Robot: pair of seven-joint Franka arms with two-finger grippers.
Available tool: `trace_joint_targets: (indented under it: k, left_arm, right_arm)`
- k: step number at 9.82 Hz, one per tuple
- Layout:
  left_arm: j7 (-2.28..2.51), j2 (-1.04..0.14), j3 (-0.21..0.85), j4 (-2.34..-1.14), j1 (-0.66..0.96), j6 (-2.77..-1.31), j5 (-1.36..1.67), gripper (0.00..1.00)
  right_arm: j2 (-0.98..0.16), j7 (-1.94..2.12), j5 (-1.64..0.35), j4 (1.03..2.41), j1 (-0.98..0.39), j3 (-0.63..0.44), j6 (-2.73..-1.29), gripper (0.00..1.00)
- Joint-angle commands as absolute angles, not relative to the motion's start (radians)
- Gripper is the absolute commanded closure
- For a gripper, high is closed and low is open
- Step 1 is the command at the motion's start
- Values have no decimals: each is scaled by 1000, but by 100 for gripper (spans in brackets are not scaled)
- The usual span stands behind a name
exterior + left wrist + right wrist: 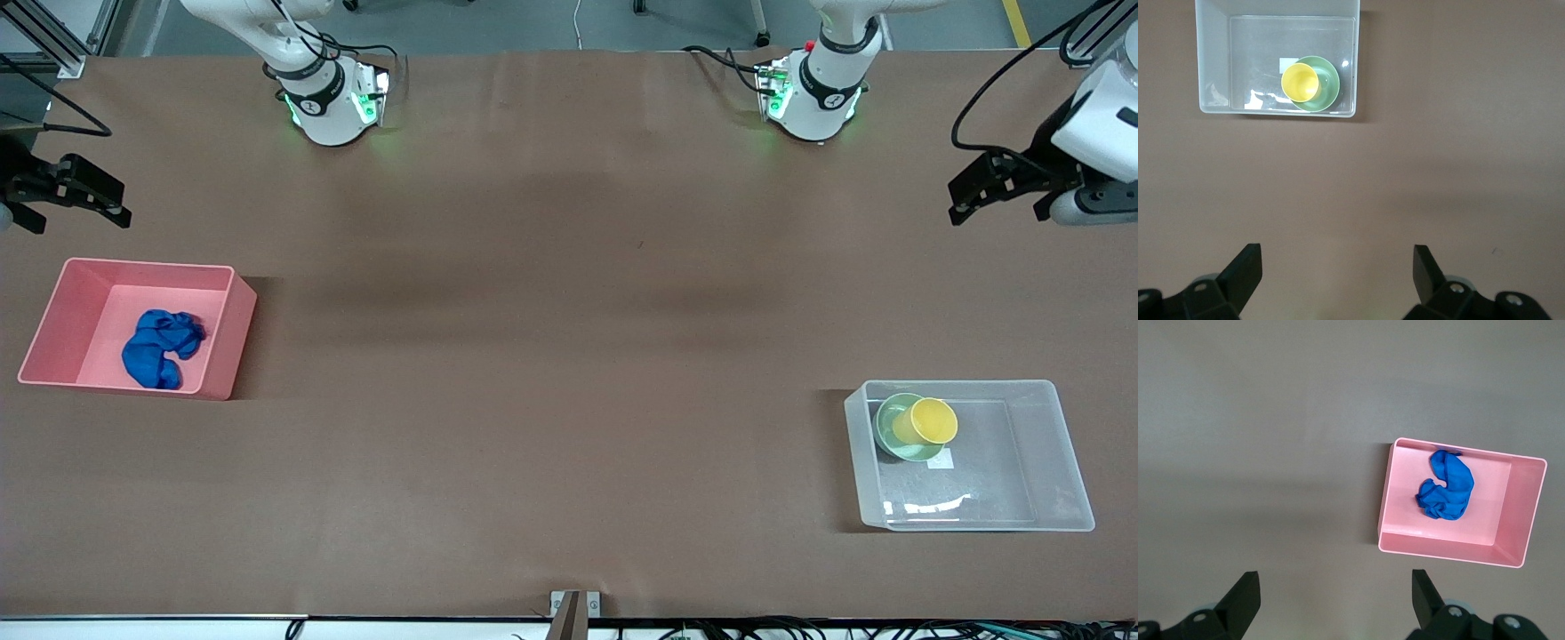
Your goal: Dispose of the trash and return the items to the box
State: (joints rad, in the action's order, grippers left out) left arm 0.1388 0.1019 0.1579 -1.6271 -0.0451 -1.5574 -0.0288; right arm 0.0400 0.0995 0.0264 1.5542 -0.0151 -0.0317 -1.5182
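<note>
While only the right arm waits, left hand point(1000, 191) hangs spread wide above surface point(569, 356); right hand point(71, 191) likewise, fingers apart. Blue wad point(162, 347) lies in pink bin point(53, 311). Yellow cup point(929, 420) sits in mint bowl point(889, 436), inside clear tub point(1058, 444).

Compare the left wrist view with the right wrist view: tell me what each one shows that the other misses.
Only the left wrist view shows the clear box, with the yellow cup sitting in the green bowl inside it, and the open left gripper. Only the right wrist view shows the pink bin holding the blue wad, and the open right gripper. Both show the bare brown table below and a gripper holding nothing.
</note>
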Motion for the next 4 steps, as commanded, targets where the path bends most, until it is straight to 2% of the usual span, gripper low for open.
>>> trace_joint_targets:
  k: [1, 4]
  left_arm:
    - [120, 123, 146, -1665, -48, -1534, -21, 0]
    - [107, 92, 146, -1629, -48, -1531, -25, 0]
  right_arm:
    - [38, 107, 26, 1548, -5, -25, -1520, 0]
    - [38, 107, 25, 1549, -3, -25, -1516, 0]
